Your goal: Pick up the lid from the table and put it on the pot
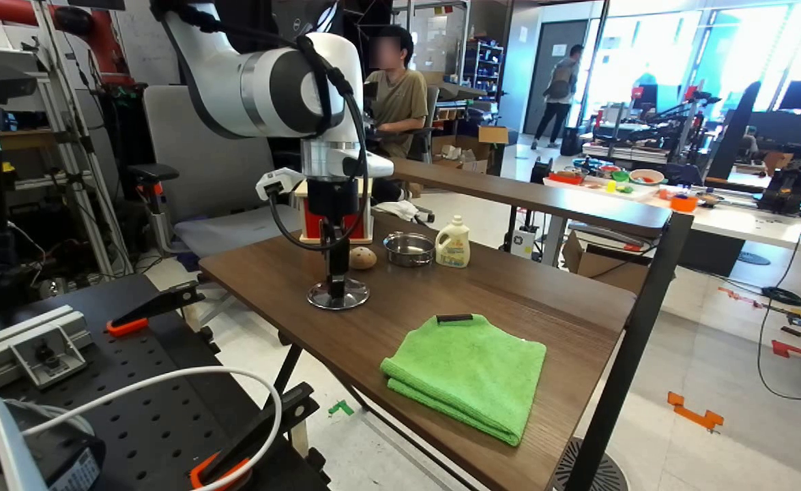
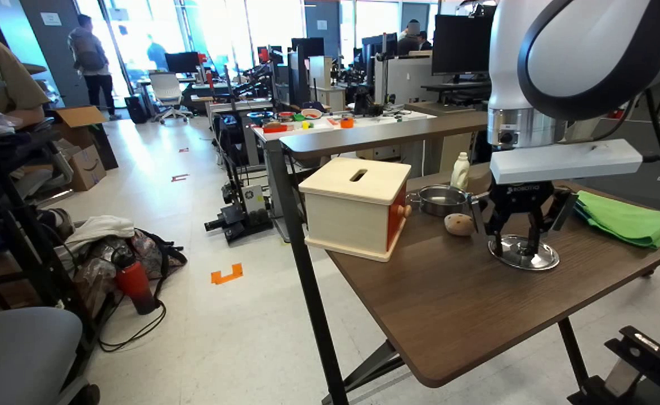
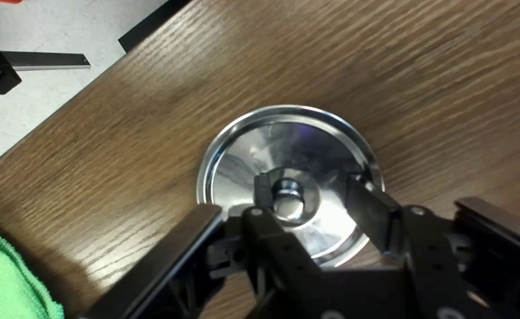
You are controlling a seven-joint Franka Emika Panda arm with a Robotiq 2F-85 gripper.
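Observation:
The lid point(image 3: 295, 141) is a shiny silver disc with a small round knob point(image 3: 288, 206) at its middle. It lies flat on the brown table, near an edge, and shows in both exterior views point(image 1: 357, 294) point(image 2: 547, 259). My gripper point(image 3: 306, 190) points straight down over it, with its fingers low at the lid in both exterior views point(image 1: 337, 285) point(image 2: 516, 247). The fingers are apart, with the knob between them. The left finger in the wrist view is close beside the knob; the right one stands away from it. The silver pot point(image 1: 409, 251) point(image 2: 442, 201) stands uncovered on the table, outside the wrist view.
A tan ball-like object point(image 1: 362, 258) point(image 2: 459, 224) sits between the lid and the pot. A pale yellow bottle point(image 1: 453, 245) point(image 2: 460, 171) stands beside the pot. A wooden box with a red side point(image 2: 347, 214) and a folded green cloth point(image 1: 472, 375) point(image 3: 3, 279) are also on the table.

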